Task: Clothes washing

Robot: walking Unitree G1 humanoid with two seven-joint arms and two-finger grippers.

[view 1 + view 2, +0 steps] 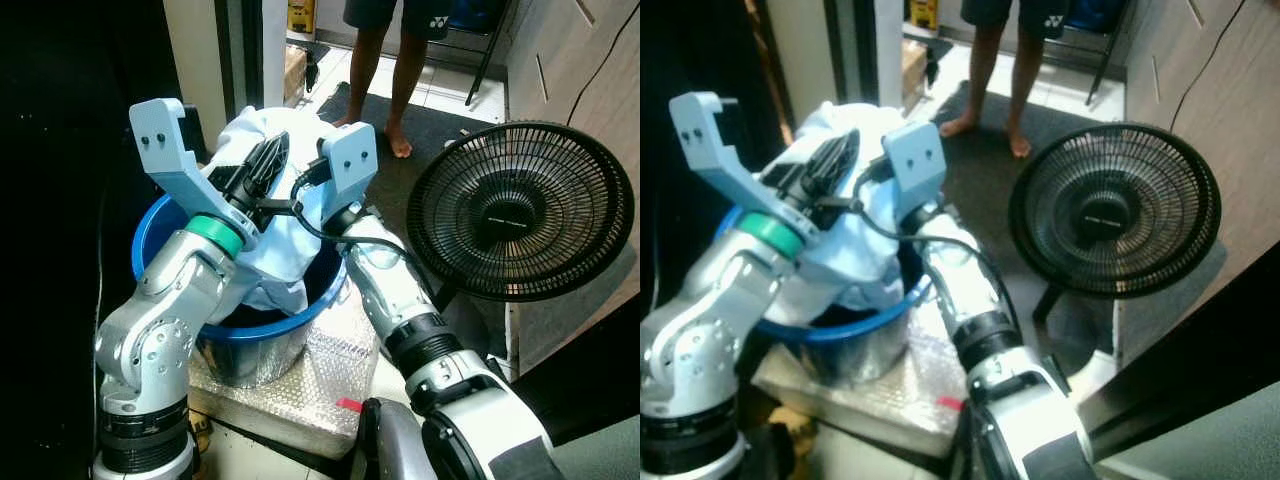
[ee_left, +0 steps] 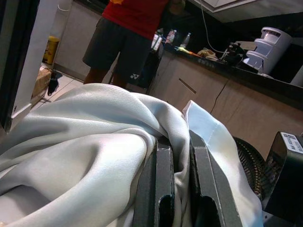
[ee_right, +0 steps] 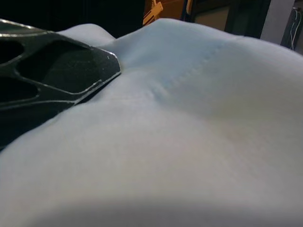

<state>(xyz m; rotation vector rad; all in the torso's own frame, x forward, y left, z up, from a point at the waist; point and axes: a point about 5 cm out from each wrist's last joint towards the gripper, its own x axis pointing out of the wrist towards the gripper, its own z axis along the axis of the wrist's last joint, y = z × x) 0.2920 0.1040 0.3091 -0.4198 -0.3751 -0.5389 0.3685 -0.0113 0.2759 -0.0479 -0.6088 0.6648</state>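
Where the two arms meet over the blue bucket [image 1: 160,232], a pale cloth [image 1: 290,240] is heaped up out of it, hanging down inside the rim and rising above both wrists. The left gripper [image 1: 262,166] sits against the upper left side of the heap; in its wrist view the two black fingers [image 2: 158,189] stand close together with a fold of cloth [image 2: 104,142] pinched between them, the rest billowing out ahead and to the side. The right gripper [image 3: 52,78] is pressed into the cloth from the other side; one black finger lies flat against the fabric [image 3: 189,132], and whether it is closed or parted cannot be told. The bucket rests on a bubble-wrapped block [image 1: 320,390]. A black fan [image 1: 520,210] stands just beyond the right arm. A person's bare legs [image 1: 385,70] stand on the floor behind the bucket.
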